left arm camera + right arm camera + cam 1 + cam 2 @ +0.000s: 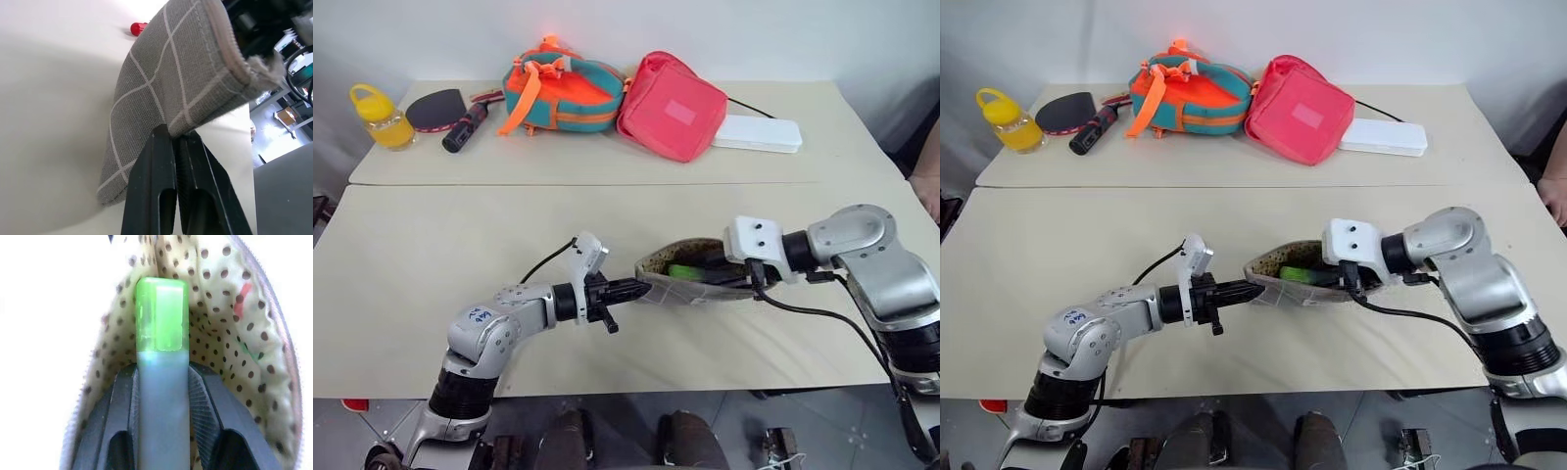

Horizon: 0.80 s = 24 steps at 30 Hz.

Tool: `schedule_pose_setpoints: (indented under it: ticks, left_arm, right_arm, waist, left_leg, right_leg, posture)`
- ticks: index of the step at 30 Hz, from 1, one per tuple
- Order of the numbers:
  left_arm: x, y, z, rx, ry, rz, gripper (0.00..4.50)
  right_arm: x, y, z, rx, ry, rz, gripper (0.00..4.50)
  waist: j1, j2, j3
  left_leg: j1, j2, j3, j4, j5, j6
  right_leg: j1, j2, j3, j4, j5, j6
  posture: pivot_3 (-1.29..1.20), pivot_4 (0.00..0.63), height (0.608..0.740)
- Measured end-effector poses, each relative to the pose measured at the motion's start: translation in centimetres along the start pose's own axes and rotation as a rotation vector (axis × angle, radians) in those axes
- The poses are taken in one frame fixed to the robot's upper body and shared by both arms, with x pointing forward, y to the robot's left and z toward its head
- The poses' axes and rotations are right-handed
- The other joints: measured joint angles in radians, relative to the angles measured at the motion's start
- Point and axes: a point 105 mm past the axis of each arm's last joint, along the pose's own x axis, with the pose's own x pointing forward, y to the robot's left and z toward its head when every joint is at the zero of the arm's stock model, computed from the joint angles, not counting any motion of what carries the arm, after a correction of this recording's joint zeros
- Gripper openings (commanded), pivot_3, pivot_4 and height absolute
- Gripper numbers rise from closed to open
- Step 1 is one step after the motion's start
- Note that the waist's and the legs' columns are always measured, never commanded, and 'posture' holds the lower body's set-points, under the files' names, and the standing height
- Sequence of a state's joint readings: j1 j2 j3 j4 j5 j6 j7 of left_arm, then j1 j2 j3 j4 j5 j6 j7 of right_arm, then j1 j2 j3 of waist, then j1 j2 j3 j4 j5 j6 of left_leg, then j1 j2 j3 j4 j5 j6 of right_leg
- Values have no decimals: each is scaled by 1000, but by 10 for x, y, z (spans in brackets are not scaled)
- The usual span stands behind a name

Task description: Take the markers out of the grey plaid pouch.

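green marker [161,357] clamped in right end effector [161,396] inside grey plaid pouch [166,98]; left end effector [178,147] pinches its edge.

The pouch [171,93] is grey with thin white grid lines outside; its lining [220,308] is cream with brown dots and a few red and green marks. The marker [161,333] between the black fingers [215,401] has a bright green cap and a pale grey-blue body. A red cap [138,28] lies on the beige table [460,284]. At the back are a teal and orange backpack [563,93], a pink-red bag [671,108], a flat white box [759,133], a yellow bottle [382,117], and a paddle [445,113] with a black face and a black and red handle.
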<state>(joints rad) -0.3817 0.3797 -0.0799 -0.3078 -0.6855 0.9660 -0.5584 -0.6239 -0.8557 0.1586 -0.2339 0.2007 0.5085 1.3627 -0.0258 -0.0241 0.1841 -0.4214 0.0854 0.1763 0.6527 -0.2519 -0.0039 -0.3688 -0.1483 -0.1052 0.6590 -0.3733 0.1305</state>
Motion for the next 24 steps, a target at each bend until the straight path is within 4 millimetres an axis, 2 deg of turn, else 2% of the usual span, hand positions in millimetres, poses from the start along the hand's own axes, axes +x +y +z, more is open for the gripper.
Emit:
schedule_pose_setpoints:
  ticks: [3, 8, 11, 14, 16, 18, 20, 24]
  left_arm:
    - [0, 1, 1, 6, -4, 6, 0]
    - [5, 3, 9, 35, -42, 20, 0]
    - [2, 8, 18, 74, -58, 55, 0]
    - [-9, 16, 22, 105, -57, 96, 0]
    - [-22, 23, 28, 132, -63, 132, 0]
    - [-40, 34, 36, 171, -79, 197, 0]
    - [-61, 51, 42, 192, -103, 289, 0]
    - [-98, 82, 58, 272, -182, 477, 0]
  right_arm:
    - [-2, -7, 13, 15, -90, -38, 1049]
    - [14, -12, 58, 12, -326, -45, 1049]
    - [16, -17, 80, -17, -411, -67, 1049]
    - [4, -32, 97, -43, -475, -140, 1049]
    - [-12, -51, 104, -62, -514, -243, 1049]
    - [-27, -66, 104, -90, -516, -338, 1049]
    - [-33, -74, 93, -90, -474, -383, 1049]
    - [-37, -76, 76, -75, -409, -391, 1049]
  waist:
    - [-5, 0, 0]
    - [0, 0, 0]
    - [1, 0, 0]
    - [1, 0, 0]
    - [-2, 0, 0]
    - [-4, 0, 0]
    - [-4, 0, 0]
    - [-2, 0, 0]
  left_leg:
    - [0, 0, 0, 0, 0, 0]
    - [-2, 0, 0, 0, 0, 0]
    - [-2, 0, 0, 0, 0, 0]
    - [-3, 0, 1, -1, 0, 0]
    - [-2, 0, 1, -2, 0, 0]
    - [-2, 0, 1, -3, 0, -1]
    - [-2, 0, 2, -4, 0, -1]
    - [-3, 0, 3, -5, 0, -1]
  right_leg:
    - [-1, 0, 0, 1, 0, 0]
    - [-2, 0, 0, 1, 0, 0]
    - [-3, 0, 0, 1, 0, 0]
    - [-4, 0, 0, 1, 0, 0]
    - [-4, 0, 0, 1, 0, 0]
    - [-5, 0, 0, 1, 0, 0]
    - [-5, 0, 0, 1, 0, 0]
    - [-6, 0, 1, 0, 0, 0]
  posture:
    - [0, 150, 740]
    - [0, 150, 740]
    - [0, 150, 740]
    - [0, 150, 740]
    - [0, 150, 740]
    - [0, 150, 740]
    - [0, 150, 740]
    - [0, 150, 740]
